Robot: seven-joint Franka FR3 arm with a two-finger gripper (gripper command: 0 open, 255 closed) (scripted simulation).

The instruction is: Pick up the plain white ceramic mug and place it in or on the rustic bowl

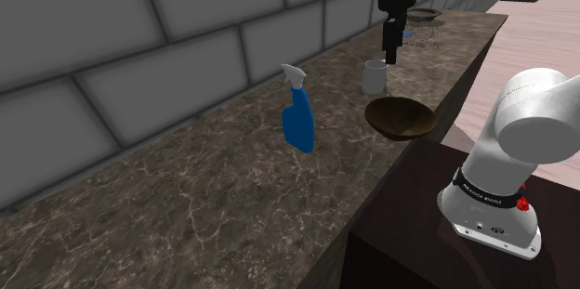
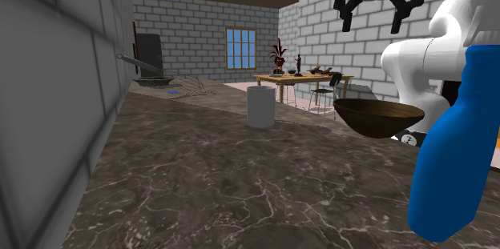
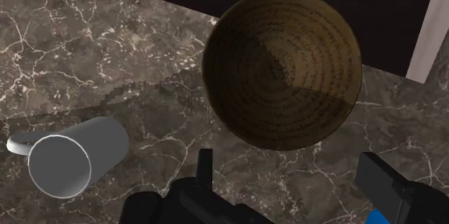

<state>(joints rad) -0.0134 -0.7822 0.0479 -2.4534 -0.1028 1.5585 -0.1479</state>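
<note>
A plain white mug [image 1: 374, 76] stands upright on the dark marble counter [image 1: 214, 203], its handle [image 3: 18, 143] on the side turned away from the bowl. A brown ridged bowl [image 1: 401, 116] sits close beside it near the counter's front edge. My gripper [image 1: 391, 57] hangs open well above the counter, over the space between mug and bowl, touching neither. In the second exterior view the gripper [image 2: 372, 23] is high up, to the right of the mug [image 2: 260, 106] and above the bowl [image 2: 377, 117]. In the wrist view the bowl [image 3: 282, 68] lies just beyond the gripper [image 3: 295, 186], with the mug [image 3: 68, 155] off to one side.
A blue spray bottle [image 1: 298, 115] stands on the counter at the shoulder view's left of the bowl. A wire basket [image 1: 423, 27] and a dark pan [image 2: 152, 79] sit at the counter's far end. A grey block wall [image 1: 139, 64] runs along the back.
</note>
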